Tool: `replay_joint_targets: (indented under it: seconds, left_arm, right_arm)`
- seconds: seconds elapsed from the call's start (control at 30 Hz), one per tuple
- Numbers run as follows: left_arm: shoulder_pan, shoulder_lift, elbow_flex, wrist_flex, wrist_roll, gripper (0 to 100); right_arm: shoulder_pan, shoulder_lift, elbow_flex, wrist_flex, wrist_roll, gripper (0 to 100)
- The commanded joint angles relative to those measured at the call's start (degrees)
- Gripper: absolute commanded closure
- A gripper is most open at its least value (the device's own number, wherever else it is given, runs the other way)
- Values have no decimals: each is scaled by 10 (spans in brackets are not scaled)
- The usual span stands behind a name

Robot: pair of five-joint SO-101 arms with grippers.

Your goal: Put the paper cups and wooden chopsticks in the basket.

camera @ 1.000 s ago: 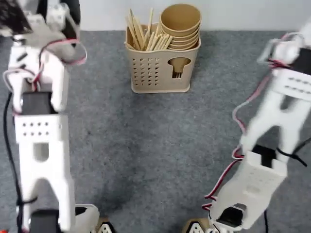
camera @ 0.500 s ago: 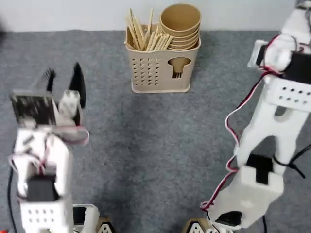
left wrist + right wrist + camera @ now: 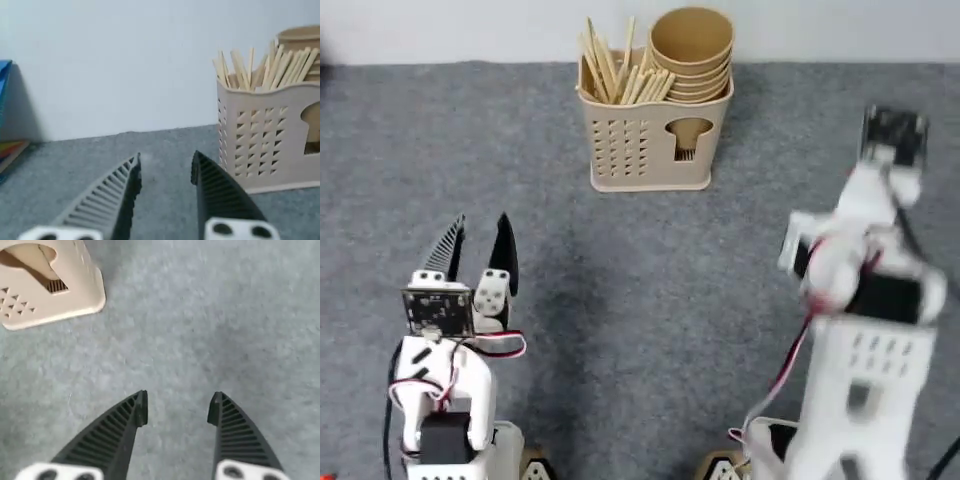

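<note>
At the far edge of the counter (image 3: 650,300), close to a plain white wall (image 3: 125,65), a beige slotted basket (image 3: 645,150) stands upright. A stack of paper cups (image 3: 692,45) sits nested in the compartment on the right arm's side. A bundle of wooden chopsticks (image 3: 615,70) stands on end in the compartment on the left arm's side, leaning loosely against the rim. With both kinds of item inside, the task looks complete.

The left gripper (image 3: 480,222) hangs near the counter's front, well apart from the basket, its dark fingers parted and empty. The right gripper (image 3: 179,400) points down at bare surface near the basket's foot, its fingers likewise spread with nothing between them. Both probably sit released because nothing is left to pick up.

The counter is covered in grey, carpet-like felt. A blue object (image 3: 4,90) leans against the wall beyond the left arm.
</note>
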Motion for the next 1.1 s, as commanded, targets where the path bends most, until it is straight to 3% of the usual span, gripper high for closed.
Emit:
replay_joint_targets:
  seconds: [0.0,0.2,0.37,0.53,0.63,0.8,0.93,1.03,1.07]
  left_arm:
    - [-4,-15,9,1,14,840]
    - [-4,-13,61,1,53,840]
    - [-1,-13,98,0,53,837]
    - [4,-12,99,127,52,837]
    - [-41,-12,99,212,52,837]
    - [-126,-12,99,220,50,837]
    - [-133,-12,99,275,52,838]
    - [-136,-13,99,375,52,840]
    - [-143,-13,99,367,52,838]
  right_arm:
    - [-14,-232,300,-158,-3,786]
    - [-25,-586,665,-458,-1,786]
    - [-73,-479,668,-531,-4,786]
    - [-126,-455,673,-393,-4,786]
    - [-145,-455,673,-290,-4,786]
    - [-145,-456,673,-151,-4,786]
    - [-145,-479,670,-116,-4,787]
    - [-145,-501,673,-96,-4,786]
    - [-145,-509,673,-81,-4,786]
